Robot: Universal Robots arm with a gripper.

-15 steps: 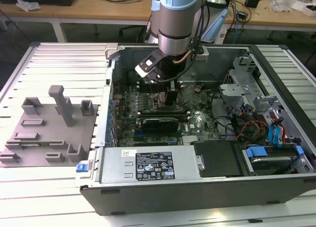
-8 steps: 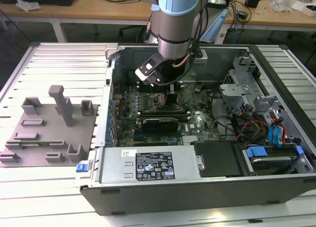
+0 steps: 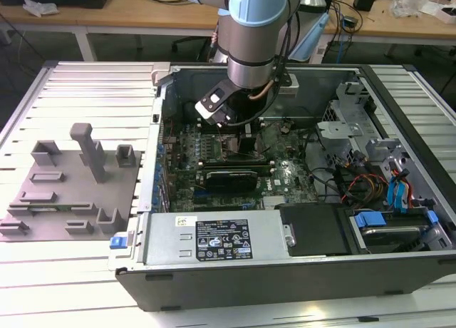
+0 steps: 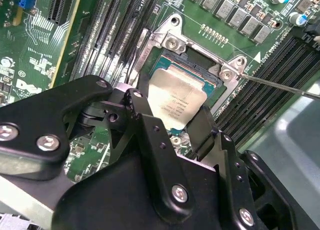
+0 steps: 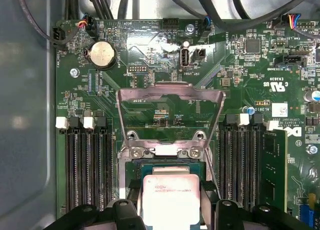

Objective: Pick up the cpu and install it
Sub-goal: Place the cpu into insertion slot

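Note:
The cpu (image 4: pixel 175 102) (image 5: pixel 170 197), a silvery square chip with a pale rim, sits between my gripper's (image 4: pixel 172 112) (image 5: pixel 171 202) two black fingers (image 4: pixel 145 122), which press on its opposite edges. It hangs slightly tilted just over the open socket (image 4: pixel 200 65) (image 5: pixel 167 165) on the green motherboard. The socket's metal load plate (image 5: pixel 170 97) stands flipped up behind it. In the exterior view the gripper (image 3: pixel 242 132) reaches down into the open computer case (image 3: pixel 285 271), under the arm's wrist.
Black memory slots (image 5: pixel 85 165) flank the socket on both sides. A thin latch lever (image 4: pixel 280 85) sticks out beside the socket. A long black card (image 3: pixel 228 178) lies across the board nearer the front. A grey tray (image 3: pixel 64 192) stands on the table at the exterior view's left.

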